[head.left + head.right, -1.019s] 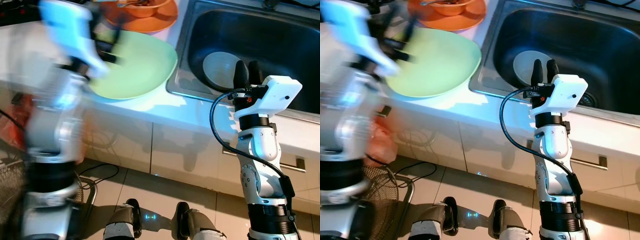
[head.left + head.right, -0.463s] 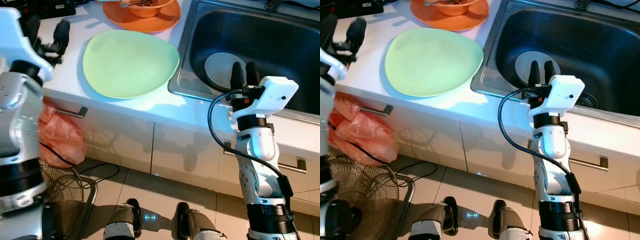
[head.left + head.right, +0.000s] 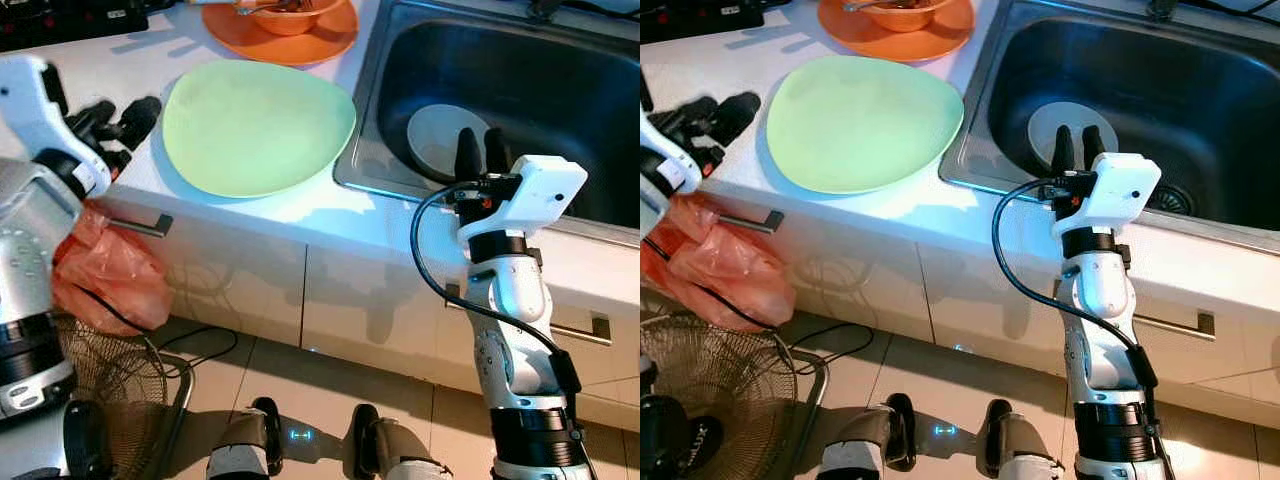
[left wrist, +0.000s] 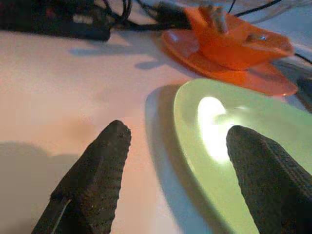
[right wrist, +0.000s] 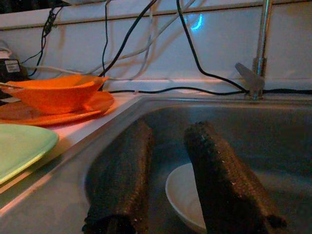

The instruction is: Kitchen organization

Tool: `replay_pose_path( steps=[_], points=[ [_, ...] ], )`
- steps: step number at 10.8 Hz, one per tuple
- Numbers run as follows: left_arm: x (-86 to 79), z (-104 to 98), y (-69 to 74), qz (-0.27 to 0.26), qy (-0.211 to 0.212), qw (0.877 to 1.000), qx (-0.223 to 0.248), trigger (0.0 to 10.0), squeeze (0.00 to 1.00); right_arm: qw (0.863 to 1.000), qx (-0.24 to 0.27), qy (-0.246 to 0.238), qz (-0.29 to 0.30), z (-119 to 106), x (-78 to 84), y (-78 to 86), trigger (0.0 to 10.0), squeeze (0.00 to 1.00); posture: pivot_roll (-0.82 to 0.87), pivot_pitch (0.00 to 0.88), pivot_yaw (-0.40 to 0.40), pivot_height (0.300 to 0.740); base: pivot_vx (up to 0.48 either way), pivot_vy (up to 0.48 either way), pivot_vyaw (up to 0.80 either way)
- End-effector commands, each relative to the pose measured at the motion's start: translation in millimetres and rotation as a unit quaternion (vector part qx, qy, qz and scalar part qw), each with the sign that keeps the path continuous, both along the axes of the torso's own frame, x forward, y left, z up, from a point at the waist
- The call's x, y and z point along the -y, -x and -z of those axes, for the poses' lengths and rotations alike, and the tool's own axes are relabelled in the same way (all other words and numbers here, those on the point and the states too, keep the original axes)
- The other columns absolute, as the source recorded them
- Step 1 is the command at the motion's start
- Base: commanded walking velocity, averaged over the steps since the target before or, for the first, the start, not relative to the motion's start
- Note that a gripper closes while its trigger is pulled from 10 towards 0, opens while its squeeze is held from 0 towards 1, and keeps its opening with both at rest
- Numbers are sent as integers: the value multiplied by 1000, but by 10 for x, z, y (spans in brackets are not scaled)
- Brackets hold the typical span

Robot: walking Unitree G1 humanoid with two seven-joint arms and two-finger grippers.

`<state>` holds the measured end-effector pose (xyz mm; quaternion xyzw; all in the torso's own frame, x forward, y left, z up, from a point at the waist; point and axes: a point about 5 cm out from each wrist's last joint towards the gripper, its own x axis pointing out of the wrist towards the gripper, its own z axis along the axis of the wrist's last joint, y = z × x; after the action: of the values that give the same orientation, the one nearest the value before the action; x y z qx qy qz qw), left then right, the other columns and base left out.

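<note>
With left pincer point(image 3: 128, 115) spread wide at green plate's point(image 3: 258, 125) 9 o'clock rim on tabletop point(image 3: 330, 210), advise low approach, straddling rim before closing. Right pincer point(image 3: 478, 150) slightly apart over sink point(image 3: 560, 70), white bowl point(image 3: 440, 135) beyond at 12.

A plate point(image 3: 258, 125) lies on the counter point(image 3: 300, 215) at frame centre-left; behind it, a bowl point(image 3: 285, 14) on a saucer point(image 3: 300, 42); right, a sink point(image 3: 560, 90) holding a dish point(image 3: 438, 135).

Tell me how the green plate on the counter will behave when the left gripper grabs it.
The green plate looks rigid and glossy, so probably slippery and breakable. It lies flat and shallow, so the open left gripper likely needs to catch its rim; pushed, it would probably slide.
</note>
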<state>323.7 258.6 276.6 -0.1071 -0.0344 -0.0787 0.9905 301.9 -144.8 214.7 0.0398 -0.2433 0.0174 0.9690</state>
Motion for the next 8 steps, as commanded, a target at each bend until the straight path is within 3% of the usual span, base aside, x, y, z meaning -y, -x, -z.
replay_pose_path(
  steps=[1,5,8],
  points=[
    [-59,18,13,3,13,1000,-17,10000,0,1000,2,4,1,21,-10,23,10000,0,108,252,-3,740,0,0,0],
    [-86,57,-5,37,64,996,-54,10000,0,1000,-1,3,-1,34,-34,24,10000,0,109,261,1,740,0,0,0],
    [-42,42,-32,77,60,992,-81,10000,0,1000,-1,4,-1,30,-49,21,10000,0,114,276,7,740,0,0,0]
  ],
)
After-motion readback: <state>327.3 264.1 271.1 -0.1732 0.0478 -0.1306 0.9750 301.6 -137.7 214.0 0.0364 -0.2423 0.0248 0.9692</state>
